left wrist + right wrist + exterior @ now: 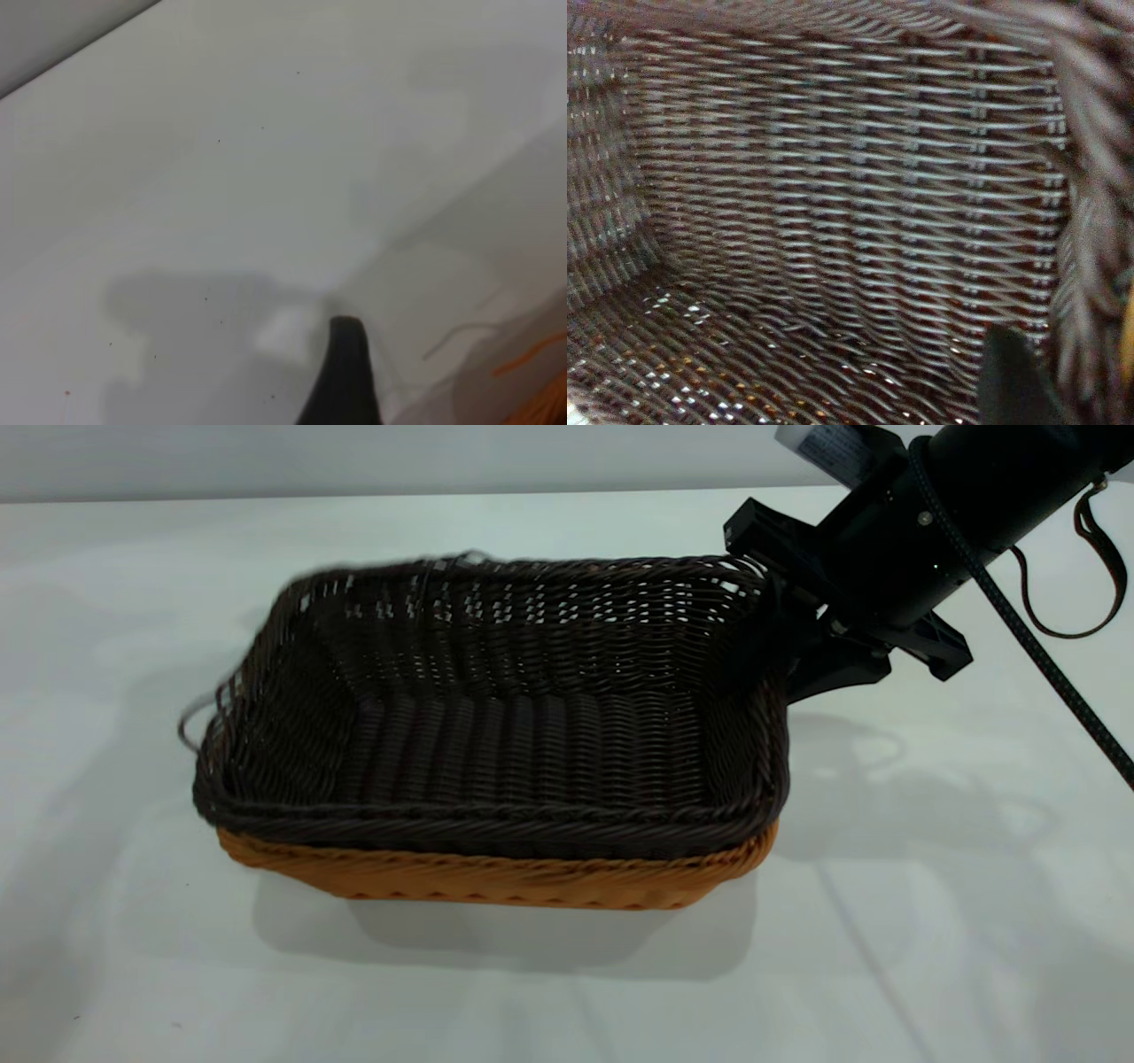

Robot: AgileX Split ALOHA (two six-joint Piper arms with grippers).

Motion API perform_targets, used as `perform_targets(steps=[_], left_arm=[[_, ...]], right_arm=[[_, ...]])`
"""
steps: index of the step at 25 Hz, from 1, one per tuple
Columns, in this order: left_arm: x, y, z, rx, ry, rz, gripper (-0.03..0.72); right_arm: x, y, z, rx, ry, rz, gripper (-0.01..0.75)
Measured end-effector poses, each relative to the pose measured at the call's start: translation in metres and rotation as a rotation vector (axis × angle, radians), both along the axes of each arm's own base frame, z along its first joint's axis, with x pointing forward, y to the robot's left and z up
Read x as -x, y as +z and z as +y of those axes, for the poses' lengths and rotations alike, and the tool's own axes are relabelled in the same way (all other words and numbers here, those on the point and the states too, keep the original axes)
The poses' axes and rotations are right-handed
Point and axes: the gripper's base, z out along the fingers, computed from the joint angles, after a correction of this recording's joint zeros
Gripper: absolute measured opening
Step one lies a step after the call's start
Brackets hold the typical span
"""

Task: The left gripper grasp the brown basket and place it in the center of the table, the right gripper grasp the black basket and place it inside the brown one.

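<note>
Right gripper (784,633) — fingers opening around the far right corner of the black basket (496,708), one dark fingertip (1014,381) showing inside its woven wall. Black basket — nested in the brown basket (496,877), only an orange-tan band visible beneath its rim. Both sit mid-table (930,921), well clear of the edges. Left gripper (345,376) — over bare tabletop just beside the brown basket's loose strands; one finger visible, opening cannot be told.
</note>
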Motion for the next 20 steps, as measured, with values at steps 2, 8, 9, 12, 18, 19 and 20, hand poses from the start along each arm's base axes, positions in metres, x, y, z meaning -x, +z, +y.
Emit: perform_targets(steps=[2,8,9,12,18,19,20], left_arm=[[0.000,0.000,0.000,0.000,0.000,0.000,0.584],[0.001,0.006,0.000,0.001,0.002,-0.017,0.584],[0.002,0.013,0.000,0.003,0.000,-0.030,0.584],[0.010,0.048,0.001,0.021,0.007,-0.086,0.584],[0.057,0.141,0.013,0.031,0.085,-0.130,0.584],[0.067,0.153,0.016,0.014,0.098,-0.125,0.584],[0.079,0.167,0.019,-0.005,0.115,-0.123,0.584]], right_arm=[[0.000,0.000,0.000,0.000,0.012,-0.004,0.318],[-0.003,0.021,-0.009,0.019,0.112,-0.130,0.575],[-0.005,0.031,-0.015,0.023,0.113,-0.164,0.594],[-0.009,0.068,-0.038,0.043,0.096,-0.278,0.608],[0.018,0.177,-0.081,0.045,0.060,-0.563,0.591],[0.030,0.196,-0.084,0.042,0.075,-0.615,0.590],[0.044,0.215,-0.085,0.035,0.092,-0.665,0.590]])
